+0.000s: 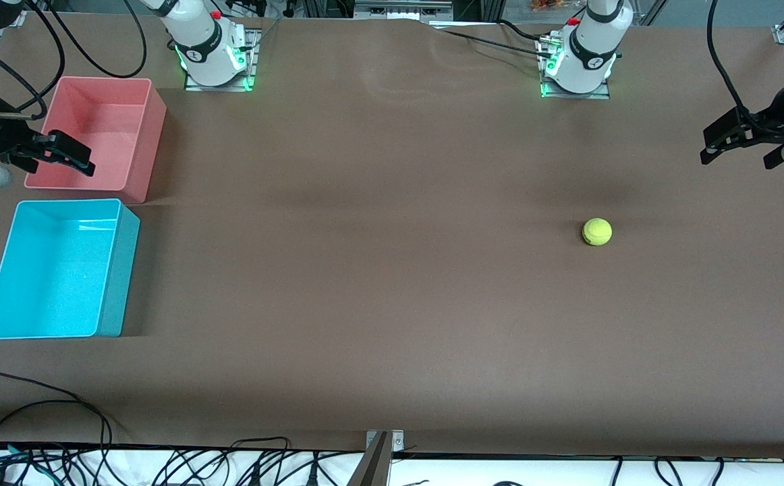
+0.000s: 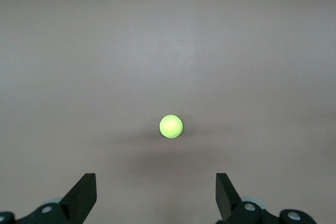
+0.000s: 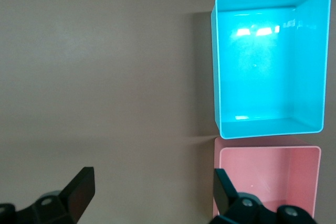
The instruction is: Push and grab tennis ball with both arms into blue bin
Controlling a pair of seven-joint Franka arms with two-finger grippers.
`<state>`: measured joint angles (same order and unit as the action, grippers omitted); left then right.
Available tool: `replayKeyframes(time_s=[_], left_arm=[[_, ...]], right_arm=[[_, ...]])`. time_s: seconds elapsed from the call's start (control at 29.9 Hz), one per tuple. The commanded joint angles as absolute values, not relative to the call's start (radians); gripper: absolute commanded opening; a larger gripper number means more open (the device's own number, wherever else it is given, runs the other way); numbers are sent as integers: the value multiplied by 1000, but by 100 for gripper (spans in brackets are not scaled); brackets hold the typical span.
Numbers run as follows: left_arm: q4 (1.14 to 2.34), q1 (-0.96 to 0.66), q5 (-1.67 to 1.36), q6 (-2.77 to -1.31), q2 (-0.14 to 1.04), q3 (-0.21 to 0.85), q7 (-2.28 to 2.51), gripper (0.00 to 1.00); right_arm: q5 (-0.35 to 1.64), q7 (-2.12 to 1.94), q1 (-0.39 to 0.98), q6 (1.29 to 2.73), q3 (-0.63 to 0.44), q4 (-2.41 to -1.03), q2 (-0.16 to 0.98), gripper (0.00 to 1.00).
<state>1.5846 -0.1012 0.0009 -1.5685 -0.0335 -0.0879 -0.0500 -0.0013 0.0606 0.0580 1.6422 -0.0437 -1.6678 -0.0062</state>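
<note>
From my remote station: the tennis ball (image 1: 596, 231) lies on the brown table (image 1: 378, 283) toward the left arm's end, well apart from the blue bin (image 1: 112, 270). My left gripper (image 1: 746, 145) hovers above the table near it, jaws spread (nothing held). My right gripper (image 1: 58, 155), likewise spread, hangs over the pink bin (image 1: 152, 128).

Even overhead lighting, moderately bright. The table (image 1: 392, 270) carries soft, diffuse shadows. White glare patches sit on the blue bin (image 3: 307, 56) floor. The tennis ball (image 2: 170, 127) appears overexposed and slightly blurred in the left wrist view.
</note>
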Motion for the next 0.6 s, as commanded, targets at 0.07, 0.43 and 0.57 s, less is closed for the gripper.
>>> replayKeyframes(time_s=[0.07,0.43,0.57], left_arm=[[1551,-92,-11,-1559,-18,-84,-49,100],[1551,-92,-11,-1559,-18,-84,-49,100],[1551,-92,-11,-1559,-18,-84,-49,100]], right_arm=[[-9,66,64,1618,-46,-1638,5,100],[-9,72,64,1618,-46,-1637,5,100],[-9,72,66,1618,-43,-1637,3,100]])
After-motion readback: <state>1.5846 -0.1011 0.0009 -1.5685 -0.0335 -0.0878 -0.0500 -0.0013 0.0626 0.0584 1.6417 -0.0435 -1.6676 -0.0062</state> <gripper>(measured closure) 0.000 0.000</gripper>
